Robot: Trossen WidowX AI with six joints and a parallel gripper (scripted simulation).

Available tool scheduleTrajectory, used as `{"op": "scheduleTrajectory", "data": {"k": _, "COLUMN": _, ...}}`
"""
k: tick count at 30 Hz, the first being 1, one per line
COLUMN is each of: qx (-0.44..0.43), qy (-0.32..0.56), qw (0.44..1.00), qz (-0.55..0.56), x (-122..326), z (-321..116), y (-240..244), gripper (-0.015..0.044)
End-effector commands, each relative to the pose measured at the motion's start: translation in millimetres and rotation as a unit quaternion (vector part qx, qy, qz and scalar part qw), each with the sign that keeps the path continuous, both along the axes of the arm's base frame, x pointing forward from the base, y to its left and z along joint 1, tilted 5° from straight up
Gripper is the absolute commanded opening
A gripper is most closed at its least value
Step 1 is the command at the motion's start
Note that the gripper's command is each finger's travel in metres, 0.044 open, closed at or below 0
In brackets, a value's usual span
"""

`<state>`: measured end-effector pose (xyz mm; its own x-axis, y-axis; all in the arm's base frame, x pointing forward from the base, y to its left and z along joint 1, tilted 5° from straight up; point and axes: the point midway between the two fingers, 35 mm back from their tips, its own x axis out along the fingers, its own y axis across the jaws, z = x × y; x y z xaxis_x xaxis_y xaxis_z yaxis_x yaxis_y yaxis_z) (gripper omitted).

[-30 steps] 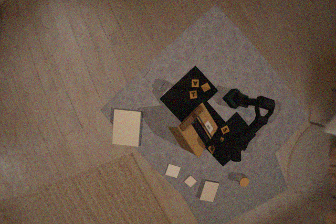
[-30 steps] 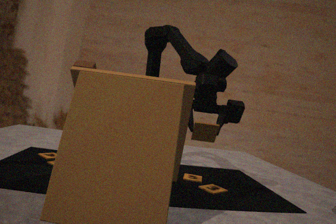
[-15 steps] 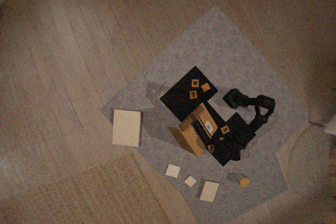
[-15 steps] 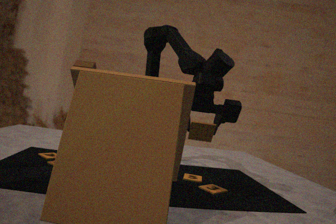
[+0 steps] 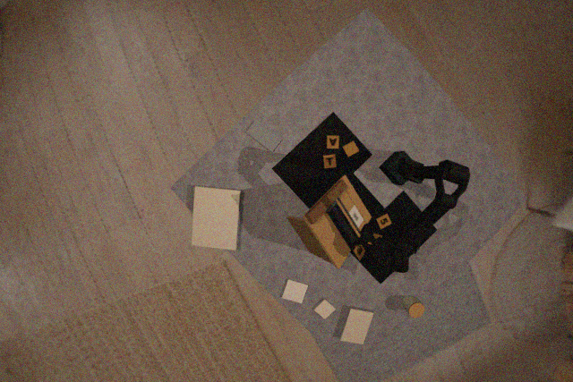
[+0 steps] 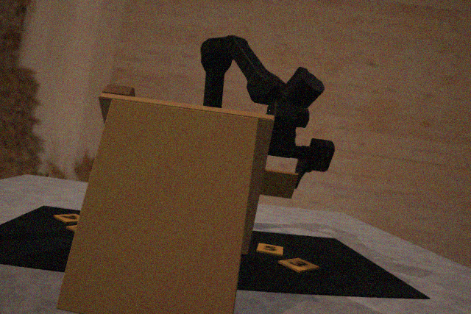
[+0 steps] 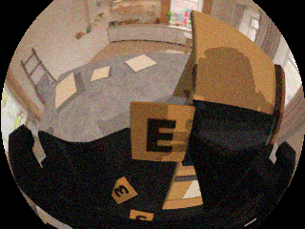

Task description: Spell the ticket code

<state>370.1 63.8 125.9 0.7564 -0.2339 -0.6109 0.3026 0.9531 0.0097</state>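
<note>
My gripper (image 7: 160, 135) is shut on the E tile (image 7: 162, 111) (image 6: 279, 184), held upright in the air beside the right end of the wooden board (image 6: 163, 196) (image 7: 233, 72) (image 5: 314, 232). The tile looks close to the board's edge; contact cannot be told. The white ticket (image 5: 355, 215) (image 7: 193, 191) is on the board's front; its print is unreadable. An S-like tile (image 5: 383, 220) (image 6: 269, 248) and a tile with a 3-like letter (image 6: 298, 264) (image 7: 124, 191) lie flat on the black mat (image 6: 342, 282). Beyond the board lie a T tile (image 5: 329, 161), an A-or-V tile (image 5: 332, 141) and an unreadable tile (image 5: 350, 148). The rail's contents cannot be told.
Pale flat blocks (image 5: 216, 218) (image 5: 295, 291) (image 5: 324, 308) (image 5: 356, 326) stand on the grey counter (image 5: 365, 54), behind and beside the board. A round orange-topped object (image 5: 415, 309) stands near the counter's edge. The tall board hides part of the mat in the exterior view.
</note>
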Motion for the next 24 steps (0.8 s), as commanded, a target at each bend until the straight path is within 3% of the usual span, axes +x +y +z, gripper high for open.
{"op": "scheduleTrajectory", "data": {"k": 1, "qx": 0.0, "qy": 0.001, "qw": 1.0, "qz": 0.003, "x": -1.1, "z": -0.5, "y": -2.0, "gripper": 0.0}}
{"op": "scheduleTrajectory", "data": {"k": 24, "qx": -0.001, "qy": 0.001, "qw": 1.0, "qz": 0.003, "x": -4.4, "z": -0.4, "y": -13.1, "gripper": 0.0}}
